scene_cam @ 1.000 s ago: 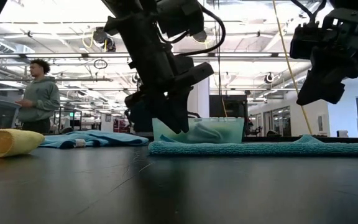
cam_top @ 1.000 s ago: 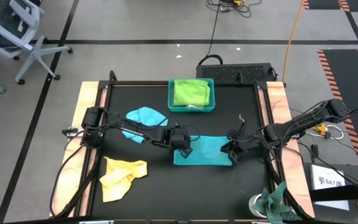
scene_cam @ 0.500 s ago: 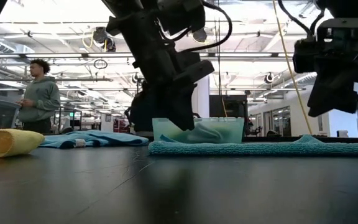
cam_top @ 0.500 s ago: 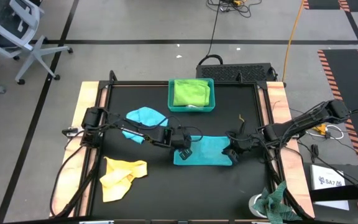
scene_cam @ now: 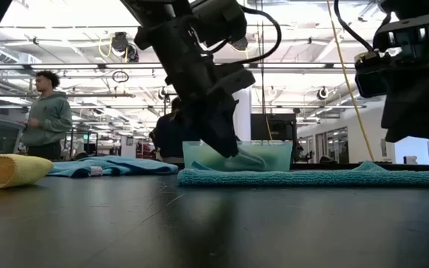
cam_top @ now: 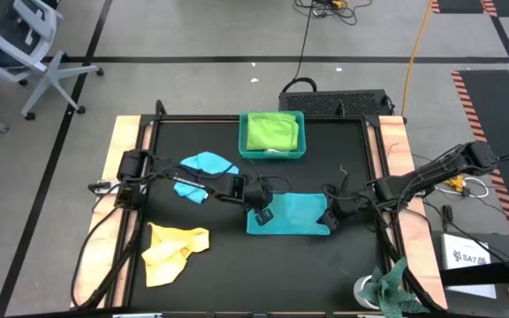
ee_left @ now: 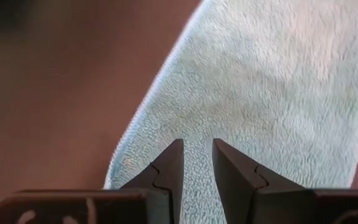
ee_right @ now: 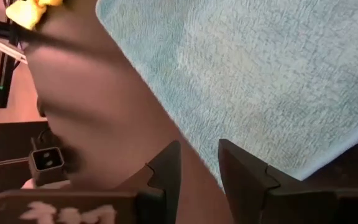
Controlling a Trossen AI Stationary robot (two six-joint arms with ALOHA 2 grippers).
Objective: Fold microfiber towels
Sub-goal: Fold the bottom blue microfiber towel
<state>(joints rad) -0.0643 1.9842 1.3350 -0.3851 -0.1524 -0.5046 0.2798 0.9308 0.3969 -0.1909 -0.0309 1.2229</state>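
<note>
The turquoise towel (cam_top: 292, 213) lies lengthwise between the left tool (cam_top: 260, 211) and right tool (cam_top: 327, 219), both slightly parted, empty.

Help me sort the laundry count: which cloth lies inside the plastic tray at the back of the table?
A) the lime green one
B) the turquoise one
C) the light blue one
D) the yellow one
A: in the high view the lime green towel sits inside the tray, while the yellow towel, turquoise towel and light blue towel lie on the table.
</note>
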